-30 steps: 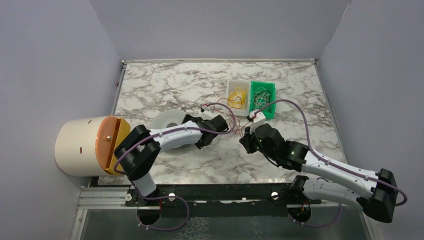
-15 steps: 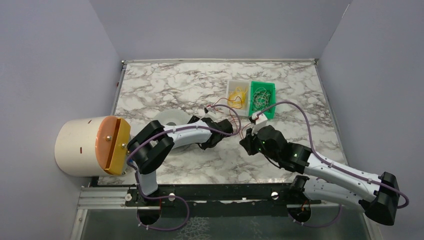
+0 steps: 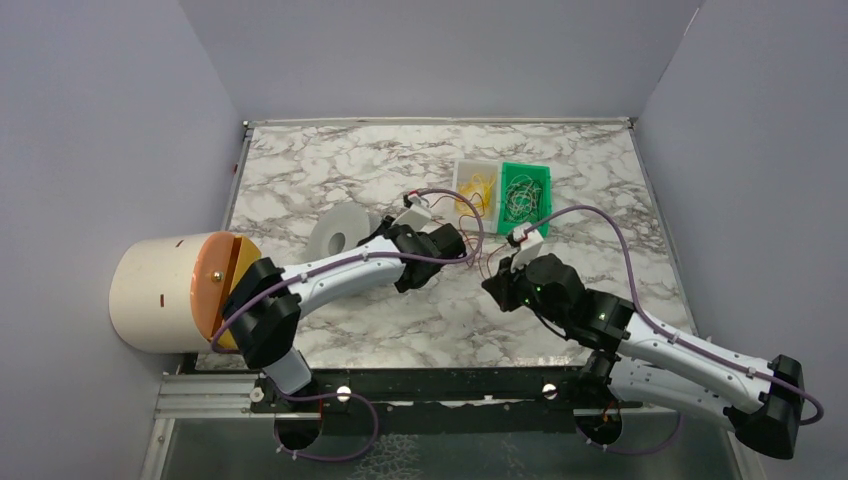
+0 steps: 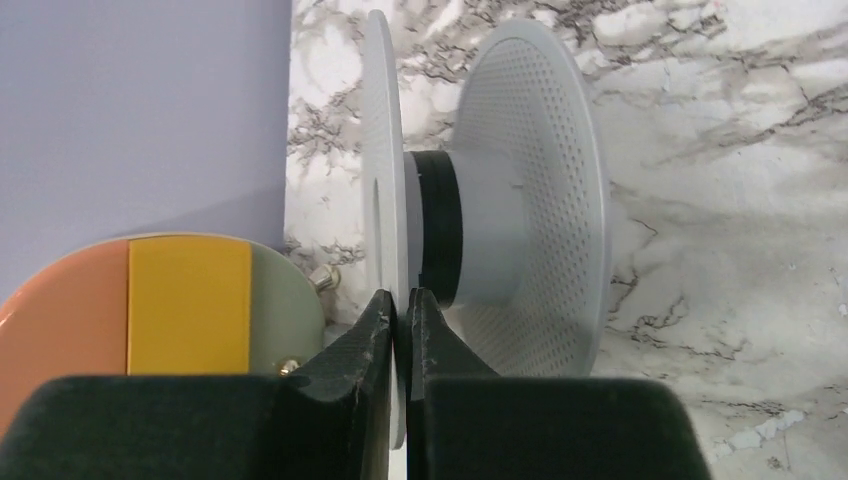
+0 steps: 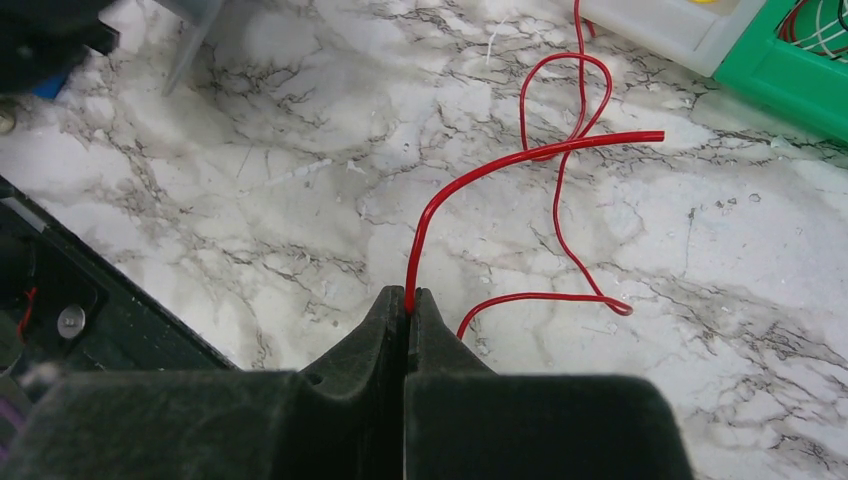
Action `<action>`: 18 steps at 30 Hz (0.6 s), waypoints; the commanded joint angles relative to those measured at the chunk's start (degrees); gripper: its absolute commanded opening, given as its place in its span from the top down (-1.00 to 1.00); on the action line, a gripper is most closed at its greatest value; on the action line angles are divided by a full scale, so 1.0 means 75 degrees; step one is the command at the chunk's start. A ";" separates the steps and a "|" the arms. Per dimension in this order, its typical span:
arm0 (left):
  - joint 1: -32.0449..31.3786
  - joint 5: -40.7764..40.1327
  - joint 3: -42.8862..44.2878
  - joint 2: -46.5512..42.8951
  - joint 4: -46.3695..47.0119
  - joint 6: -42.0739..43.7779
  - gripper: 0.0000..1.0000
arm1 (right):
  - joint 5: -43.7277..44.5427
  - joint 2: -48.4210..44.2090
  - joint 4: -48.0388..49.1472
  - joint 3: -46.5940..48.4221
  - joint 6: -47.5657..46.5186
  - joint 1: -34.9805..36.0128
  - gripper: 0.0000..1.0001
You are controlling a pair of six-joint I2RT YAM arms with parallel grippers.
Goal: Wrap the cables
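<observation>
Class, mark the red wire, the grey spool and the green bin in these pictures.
red wire (image 5: 600,142): right wrist view, on the straight stretch near its free end.
grey spool (image 4: 540,150): left wrist view, on the perforated far disc.
green bin (image 3: 526,167): top view, on the far rim.

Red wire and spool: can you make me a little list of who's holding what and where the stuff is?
Left gripper: shut on the spool, pinching its thin near rim
Right gripper: shut on the red wire
Loose part: lies in loops on the table
Spool hub: no red on it
Far side: white bin and green bin, thin wires inside
</observation>
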 commanded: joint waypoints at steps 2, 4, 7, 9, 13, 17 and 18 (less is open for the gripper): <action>-0.0075 -0.0390 0.0226 -0.0773 -0.0112 0.0049 0.99 | -0.0233 -0.0113 0.0197 0.0024 0.0040 -0.0026 0.98; -0.0129 -0.0303 0.0267 -0.0998 -0.0168 0.0071 1.00 | -0.0305 -0.0125 0.0198 0.0081 -0.0006 -0.0026 0.98; -0.0264 0.0389 0.0440 -0.1410 -0.0168 0.0218 1.00 | -0.0505 -0.0095 0.0180 0.0254 -0.0298 -0.0029 0.98; -0.0328 0.1063 0.0525 -0.1698 -0.0035 0.0431 1.00 | -0.0550 -0.0087 0.0105 0.0387 -0.0512 -0.0027 0.98; -0.0507 0.1963 0.0536 -0.2144 0.0088 0.0857 1.00 | -0.0959 -0.0202 0.0130 0.0588 -0.1172 -0.0021 0.98; -0.0515 0.2988 0.0361 -0.2596 0.0391 0.1408 1.00 | -0.1420 -0.0108 -0.0194 0.0952 -0.2019 -0.0024 0.98; -0.0514 0.3261 0.0332 -0.2709 0.0477 0.1533 1.00 | -0.1540 -0.0044 -0.0311 0.1076 -0.2208 -0.0026 0.98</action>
